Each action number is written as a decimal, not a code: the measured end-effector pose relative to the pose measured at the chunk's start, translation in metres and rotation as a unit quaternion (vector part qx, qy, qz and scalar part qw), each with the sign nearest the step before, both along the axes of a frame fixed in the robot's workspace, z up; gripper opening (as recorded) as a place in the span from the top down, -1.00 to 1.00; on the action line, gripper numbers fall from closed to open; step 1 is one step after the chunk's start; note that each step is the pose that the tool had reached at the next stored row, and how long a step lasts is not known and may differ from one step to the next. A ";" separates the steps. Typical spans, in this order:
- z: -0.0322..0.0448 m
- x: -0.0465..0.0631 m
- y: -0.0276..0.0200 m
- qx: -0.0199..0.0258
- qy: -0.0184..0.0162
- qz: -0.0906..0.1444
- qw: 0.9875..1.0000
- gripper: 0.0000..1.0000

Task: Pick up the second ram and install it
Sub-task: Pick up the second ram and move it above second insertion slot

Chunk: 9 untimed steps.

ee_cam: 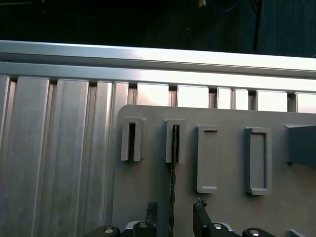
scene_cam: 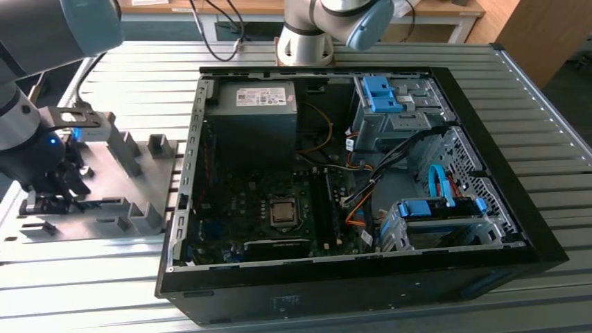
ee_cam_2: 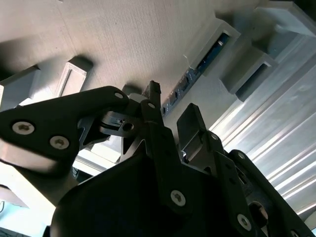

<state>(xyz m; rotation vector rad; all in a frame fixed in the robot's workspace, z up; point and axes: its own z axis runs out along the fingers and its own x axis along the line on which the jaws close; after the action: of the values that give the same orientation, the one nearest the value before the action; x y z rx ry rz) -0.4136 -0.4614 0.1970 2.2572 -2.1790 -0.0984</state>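
One memory strip, the second ram, stands on edge in a slot of the grey holder plate at the exterior view's left. It runs between the gripper fingers, which are spread apart, clear of it on either side. The open computer case lies to the right.

The ram, edge-on in the fixture, runs off the first wrist view's edge between the fingers, its chips and label hidden.
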 end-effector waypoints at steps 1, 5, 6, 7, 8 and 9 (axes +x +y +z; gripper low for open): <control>-0.0016 0.000 0.0000 0.000 0.000 0.000 1.000 0.18; -0.0067 0.000 0.0000 0.000 0.000 0.001 1.000 0.18; -0.0071 -0.001 0.0001 0.000 0.000 0.002 1.000 0.18; -0.0075 -0.001 0.0001 0.000 0.000 0.005 1.000 0.18; -0.0077 -0.001 0.0000 0.000 0.000 0.007 1.000 0.18; -0.0078 -0.001 0.0001 0.000 0.000 0.008 1.000 0.18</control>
<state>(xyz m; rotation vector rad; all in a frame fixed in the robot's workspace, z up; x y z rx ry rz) -0.4149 -0.4613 0.1892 2.2741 -2.1607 -0.0984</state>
